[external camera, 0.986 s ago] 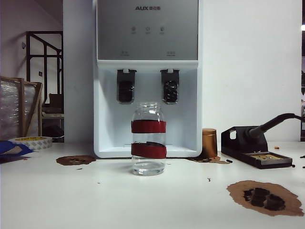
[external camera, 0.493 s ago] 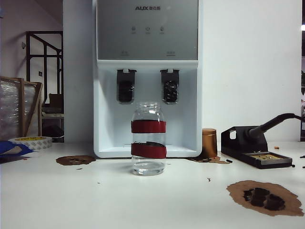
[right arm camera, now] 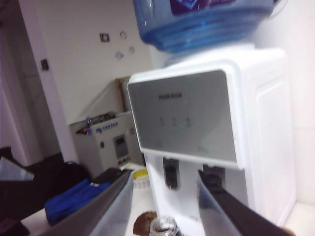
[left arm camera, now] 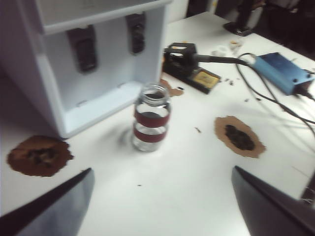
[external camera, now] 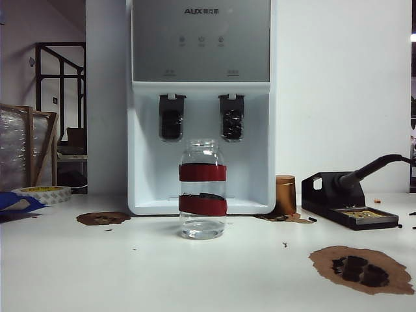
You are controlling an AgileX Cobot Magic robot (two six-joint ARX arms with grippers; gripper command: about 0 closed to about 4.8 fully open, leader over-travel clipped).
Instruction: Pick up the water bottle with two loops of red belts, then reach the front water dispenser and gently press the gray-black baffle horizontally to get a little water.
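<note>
At the worktop's [external camera: 78,273] twelve o'clock edge, the tall white water dispenser [external camera: 201,107] is standing with its gray-black baffle [external camera: 232,117] facing out. Directly at its six o'clock, the clear glass red-banded water bottle [external camera: 203,189] is waiting upright, ungrasped. Left tool [left arm camera: 160,196] is hovering spread wide toward it; right tool [right arm camera: 165,206] is hanging partly spread, empty.

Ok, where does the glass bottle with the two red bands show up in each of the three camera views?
Exterior view: the water bottle stands at centre, on the table before the water dispenser.
Left wrist view: the bottle is near centre, beyond the open left gripper.
Right wrist view: only its rim shows at the bottom edge, between the right gripper fingers.
Shared landmark: the dispenser's two dark levers.
</note>
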